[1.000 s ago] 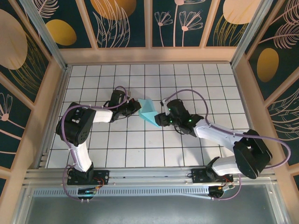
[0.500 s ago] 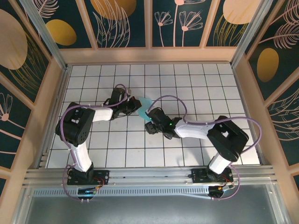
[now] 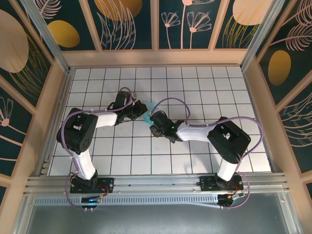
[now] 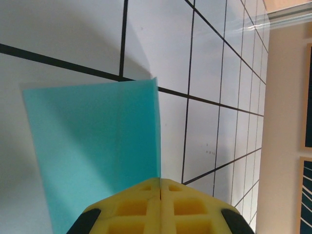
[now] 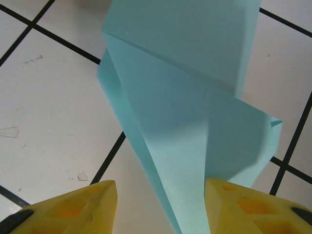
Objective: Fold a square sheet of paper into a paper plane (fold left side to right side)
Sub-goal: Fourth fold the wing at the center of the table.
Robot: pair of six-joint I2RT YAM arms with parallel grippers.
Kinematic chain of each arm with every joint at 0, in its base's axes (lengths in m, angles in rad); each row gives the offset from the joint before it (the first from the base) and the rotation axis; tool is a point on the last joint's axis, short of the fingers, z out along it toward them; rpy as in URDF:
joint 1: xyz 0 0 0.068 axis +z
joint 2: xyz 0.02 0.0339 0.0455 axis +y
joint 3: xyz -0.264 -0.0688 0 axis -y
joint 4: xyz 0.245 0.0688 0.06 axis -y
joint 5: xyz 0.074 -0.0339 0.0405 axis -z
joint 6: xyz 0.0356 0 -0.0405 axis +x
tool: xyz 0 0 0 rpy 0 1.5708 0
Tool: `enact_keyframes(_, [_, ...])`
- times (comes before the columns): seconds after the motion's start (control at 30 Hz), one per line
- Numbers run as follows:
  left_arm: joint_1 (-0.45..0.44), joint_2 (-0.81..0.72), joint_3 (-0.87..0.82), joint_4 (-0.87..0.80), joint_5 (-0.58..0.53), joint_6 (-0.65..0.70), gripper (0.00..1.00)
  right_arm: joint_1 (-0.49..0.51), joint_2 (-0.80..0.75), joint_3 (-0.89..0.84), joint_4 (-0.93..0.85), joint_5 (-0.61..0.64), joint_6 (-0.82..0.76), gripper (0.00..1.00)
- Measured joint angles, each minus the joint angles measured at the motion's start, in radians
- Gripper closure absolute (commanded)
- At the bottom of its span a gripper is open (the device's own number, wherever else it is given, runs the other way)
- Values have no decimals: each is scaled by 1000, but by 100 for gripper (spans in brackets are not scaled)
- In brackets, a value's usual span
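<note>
The light-blue sheet of paper point(image 3: 150, 108), creased into a pointed paper-plane shape, lies at the table's middle and partly stands up off it. My left gripper point(image 3: 141, 111) holds its left side. In the left wrist view the yellow fingers point(image 4: 146, 204) are pressed together, with the paper's point(image 4: 97, 146) edge running into their seam. My right gripper point(image 3: 152, 124) is at the paper's near tip. In the right wrist view it point(image 5: 160, 195) is open, and the folded point point(image 5: 185, 136) reaches down between its two yellow fingers point(image 5: 97, 200).
The white gridded table point(image 3: 204, 87) is walled by a wooden frame point(image 3: 156, 57) on three sides. A metal rail point(image 3: 156, 183) with both arm bases runs along the near edge. The right arm point(image 3: 224, 139) lies bent across the tiles right of the paper.
My right gripper has swung left from the paper's right side to its near tip, and its jaws have narrowed slightly. The left gripper has stayed shut on the paper, nearly still.
</note>
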Motion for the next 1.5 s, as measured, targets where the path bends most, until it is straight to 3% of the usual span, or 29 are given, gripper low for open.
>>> enact_keyframes(0.67, [-10, -16, 4, -4, 3, 0, 100, 1, 19, 12, 0, 68, 1, 57])
enact_keyframes(0.97, [-11, -16, 5, -11, 3, 0, 100, 1, 21, 12, 1, 81, 4, 67])
enact_keyframes(1.17, [-11, -16, 5, -13, 2, 0, 100, 1, 21, 12, 0, 80, 5, 79])
enact_keyframes(1.33, [-11, -19, 5, -18, -5, 6, 81, 1, 21, 12, 0, 80, 5, 92])
enact_keyframes(1.5, [-5, -62, -13, -33, -38, 21, 60, 1, 21, 12, 0, 80, 7, 97])
